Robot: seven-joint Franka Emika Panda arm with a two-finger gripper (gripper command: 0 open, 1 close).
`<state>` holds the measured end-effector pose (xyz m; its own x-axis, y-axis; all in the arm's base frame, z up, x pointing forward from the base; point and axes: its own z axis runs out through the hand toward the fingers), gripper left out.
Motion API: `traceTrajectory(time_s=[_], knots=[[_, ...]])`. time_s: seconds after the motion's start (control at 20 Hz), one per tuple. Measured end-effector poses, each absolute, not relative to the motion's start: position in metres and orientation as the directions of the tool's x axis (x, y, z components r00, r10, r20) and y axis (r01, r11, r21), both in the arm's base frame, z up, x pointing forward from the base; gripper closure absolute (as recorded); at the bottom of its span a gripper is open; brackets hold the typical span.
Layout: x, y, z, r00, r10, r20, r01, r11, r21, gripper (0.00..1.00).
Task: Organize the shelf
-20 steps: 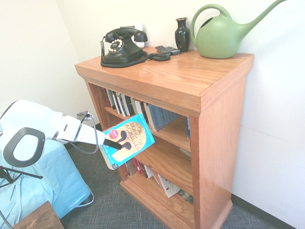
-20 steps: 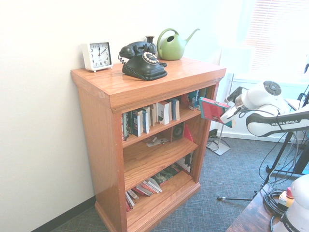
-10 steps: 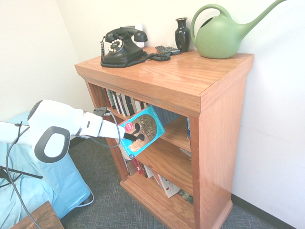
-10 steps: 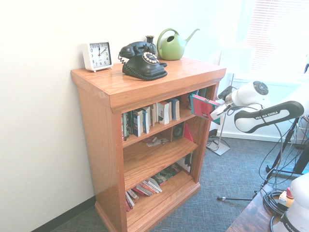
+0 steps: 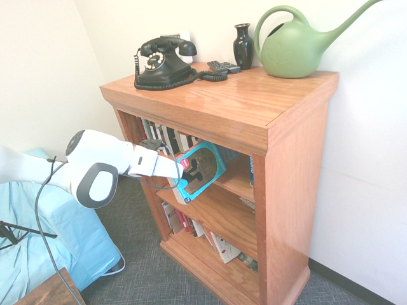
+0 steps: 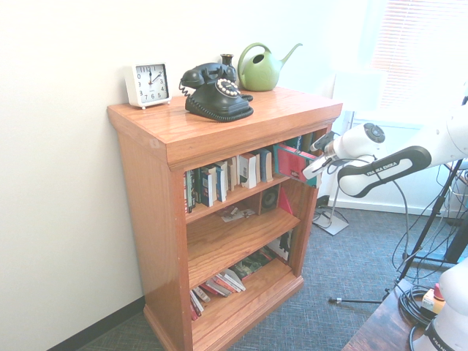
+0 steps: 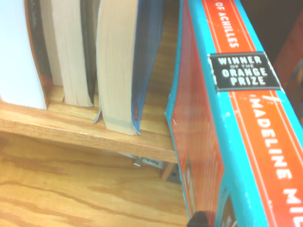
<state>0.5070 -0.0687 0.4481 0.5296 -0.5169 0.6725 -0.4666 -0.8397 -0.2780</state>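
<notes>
The shelf (image 5: 267, 111) is a reddish-brown wooden bookcase with three open tiers. My gripper (image 5: 182, 171) is shut on a teal book (image 5: 203, 169) with an orange spine band. The book is tilted, and its far edge is inside the top tier's opening, at the end away from the wall. In the second exterior view the gripper (image 6: 313, 161) holds the book (image 6: 292, 162) at the shelf's (image 6: 219, 128) right front corner. A row of upright books (image 6: 227, 174) fills part of the rest of that tier. The wrist view shows the held book (image 7: 227, 123) beside upright books (image 7: 118, 71).
On the shelf top stand a black telephone (image 5: 164, 62), a dark vase (image 5: 243, 46), a green watering can (image 5: 296, 47), a remote (image 5: 224, 65) and a white clock (image 6: 148, 84). Fallen books (image 6: 219, 281) lie on the bottom tier. A blue-covered object (image 5: 51, 235) sits below the arm.
The arm has pushed forward toward the shelf, carrying the teal book from out in front of it into the top tier's opening. The grip on the book is unchanged.
</notes>
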Motion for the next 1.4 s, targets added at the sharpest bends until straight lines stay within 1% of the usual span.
traceTrajectory(time_s=[0.8, 1.4], knots=[[0.526, -0.065, 0.440, 0.533, -0.509, 0.676, -0.464, -0.844, -0.269, 1.00], [0.545, -0.064, 0.422, 0.534, -0.492, 0.688, -0.458, -0.852, -0.254, 1.00]])
